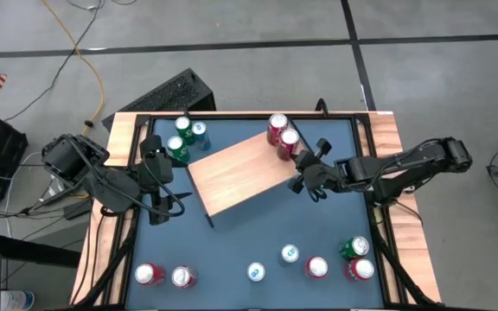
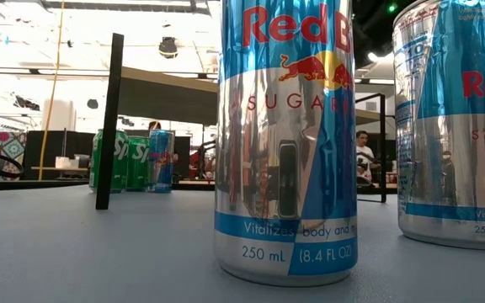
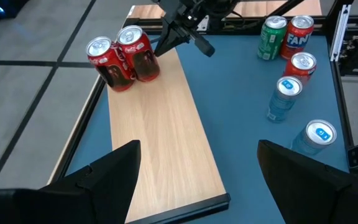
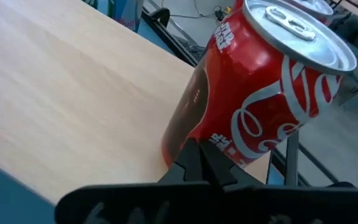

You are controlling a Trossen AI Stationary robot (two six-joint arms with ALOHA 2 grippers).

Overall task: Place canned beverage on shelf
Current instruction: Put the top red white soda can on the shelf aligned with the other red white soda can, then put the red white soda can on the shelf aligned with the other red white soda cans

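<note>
The left gripper (image 1: 164,203) hangs over the blue tabletop (image 1: 258,233) just beside the near-left end of the shelf (image 1: 240,173), its fingers (image 3: 114,177) spread wide apart and holding nothing; behind it, at the table's far-left corner, two green cans (image 1: 180,138) and a blue can (image 1: 199,131) stand in a tight group; along the near edge on that side stand two red cans (image 1: 164,275), side by side.

The shelf, a light wooden board, sits slantwise in the middle of the table; most of its top is bare; at its far-right corner two red cola cans (image 1: 281,134) stand upright and touching each other, and the left wrist view shows them as the pair at the board's far end (image 3: 123,56).

The right gripper (image 1: 305,175) is at the right edge of the shelf, just beside the nearer cola can (image 4: 260,93); in the right wrist view its dark fingers (image 4: 197,165) come together to a point low against that can's side, closed and not around the can, though whether the tips touch it cannot be told.

To the right along the near edge stand two slim blue-and-silver cans (image 1: 273,263), then a red can (image 1: 316,267), and a green can (image 1: 354,248) with another red one (image 1: 360,269) at the corner; the low view is filled by the two slim cans (image 2: 285,139) standing close to the camera.
</note>
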